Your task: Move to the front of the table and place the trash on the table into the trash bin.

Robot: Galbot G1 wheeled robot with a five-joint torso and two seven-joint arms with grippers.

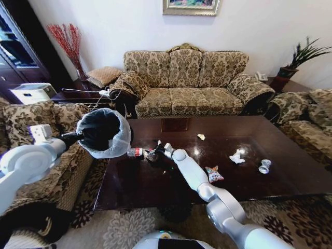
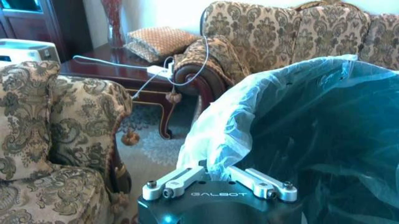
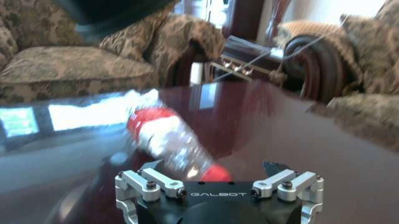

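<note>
My left gripper [image 2: 218, 179] is shut on the lined rim of the black trash bin [image 1: 104, 132], holding it tilted in the air just off the left edge of the dark wooden table [image 1: 155, 181]. A clear bottle with a red label [image 1: 136, 152] lies near that edge, close to the bin. My right gripper [image 1: 154, 152] is at the bottle [image 3: 174, 140], open, with its fingers spread on either side of the cap end. Further right on the table lie a snack wrapper [image 1: 213, 174], a crumpled tissue [image 1: 237, 157], a silvery cup [image 1: 265, 166] and a pale scrap [image 1: 201, 137].
A patterned sofa [image 1: 187, 83] stands behind the table, with armchairs at the left [image 1: 36, 124] and right [image 1: 311, 119]. A side table with a cable and charger [image 2: 156, 70] stands at the back left. Patterned carpet lies in front of the table.
</note>
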